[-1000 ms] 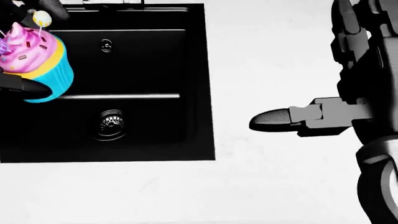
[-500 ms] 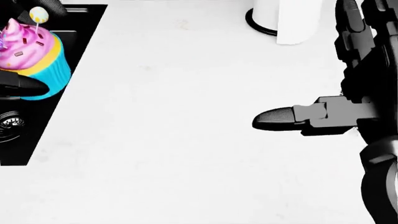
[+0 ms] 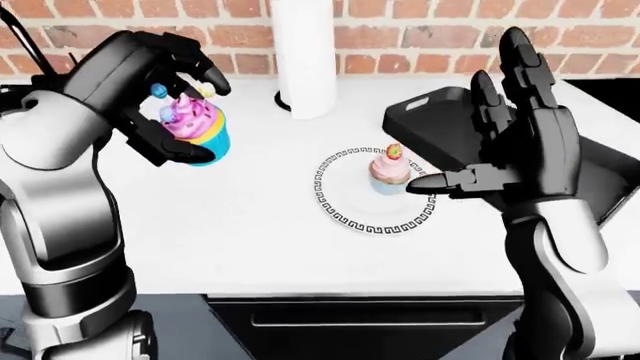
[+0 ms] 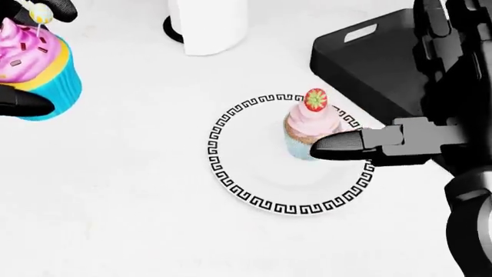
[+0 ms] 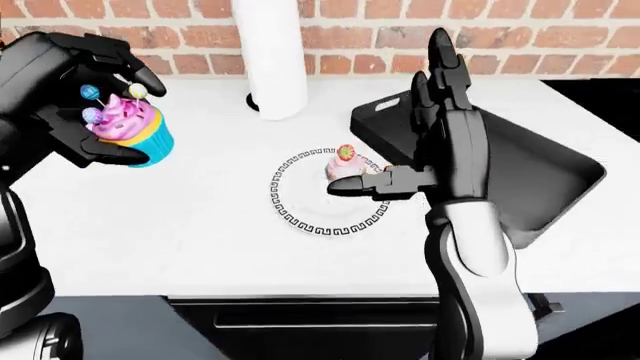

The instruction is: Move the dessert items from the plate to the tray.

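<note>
My left hand [image 3: 165, 112] is shut on a big cupcake [image 3: 196, 127] with pink frosting, a blue wrapper and lollipops, held above the white counter at the left. A white plate [image 4: 261, 173] with a black key-pattern rim lies in the middle and holds a smaller pink cupcake [image 4: 309, 124] with a strawberry on top. My right hand [image 3: 510, 142] is open, fingers upright, thumb [image 4: 346, 145] pointing left just beside that cupcake. The black tray [image 5: 530, 172] lies to the right of the plate, partly hidden by my right hand.
A white paper-towel roll [image 3: 303, 56] on a black base stands above the plate, by a brick wall [image 3: 400, 22]. The counter's near edge [image 3: 330, 294] runs along the bottom, with a dark appliance below it.
The whole view has shifted right: the black sink has slid out at the left, and the plate, small cupcake and tray have come into view. The hands keep their pose.
</note>
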Motion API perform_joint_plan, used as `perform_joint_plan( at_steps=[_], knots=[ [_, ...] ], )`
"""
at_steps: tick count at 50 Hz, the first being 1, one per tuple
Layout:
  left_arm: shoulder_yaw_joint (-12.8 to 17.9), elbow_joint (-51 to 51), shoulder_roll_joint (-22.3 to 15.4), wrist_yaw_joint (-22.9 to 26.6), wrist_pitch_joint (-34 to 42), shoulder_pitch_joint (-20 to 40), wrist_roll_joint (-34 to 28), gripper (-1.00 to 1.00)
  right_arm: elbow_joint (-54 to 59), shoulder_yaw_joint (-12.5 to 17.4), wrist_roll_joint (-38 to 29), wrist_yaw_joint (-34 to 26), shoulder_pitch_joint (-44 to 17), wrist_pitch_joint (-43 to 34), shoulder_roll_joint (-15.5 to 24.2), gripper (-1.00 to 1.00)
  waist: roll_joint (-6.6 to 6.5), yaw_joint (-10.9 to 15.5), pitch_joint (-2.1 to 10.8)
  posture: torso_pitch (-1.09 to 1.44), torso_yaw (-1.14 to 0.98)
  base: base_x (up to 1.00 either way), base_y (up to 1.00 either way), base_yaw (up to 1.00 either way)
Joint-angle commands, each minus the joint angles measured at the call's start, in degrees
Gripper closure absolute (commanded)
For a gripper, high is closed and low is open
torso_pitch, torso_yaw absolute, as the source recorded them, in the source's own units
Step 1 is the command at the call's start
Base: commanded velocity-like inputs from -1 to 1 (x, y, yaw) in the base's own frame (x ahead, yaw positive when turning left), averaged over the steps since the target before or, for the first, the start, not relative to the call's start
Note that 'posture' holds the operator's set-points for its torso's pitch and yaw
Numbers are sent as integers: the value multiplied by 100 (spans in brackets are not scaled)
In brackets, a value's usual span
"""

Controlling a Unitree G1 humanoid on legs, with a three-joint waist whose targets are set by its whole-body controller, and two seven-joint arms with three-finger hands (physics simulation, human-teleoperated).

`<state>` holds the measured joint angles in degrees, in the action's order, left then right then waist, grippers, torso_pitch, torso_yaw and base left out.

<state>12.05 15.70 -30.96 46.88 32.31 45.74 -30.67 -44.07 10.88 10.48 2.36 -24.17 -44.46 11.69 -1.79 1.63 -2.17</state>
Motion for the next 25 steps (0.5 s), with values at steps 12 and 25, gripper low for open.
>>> perform_joint_plan(
  at_steps=[12, 25],
  knots=[
    [41, 255, -72, -96, -141, 235, 28, 47, -159, 115, -93, -3, -108, 274, 9, -100, 413, -163, -51, 0, 0, 0, -4, 0],
    [40, 104, -300, 7, -77, 671, 15, 47, -102, 95, -35, 41, -136, 254, 75, -100, -202, -87, 43, 0, 0, 0, -69, 0]
  ],
)
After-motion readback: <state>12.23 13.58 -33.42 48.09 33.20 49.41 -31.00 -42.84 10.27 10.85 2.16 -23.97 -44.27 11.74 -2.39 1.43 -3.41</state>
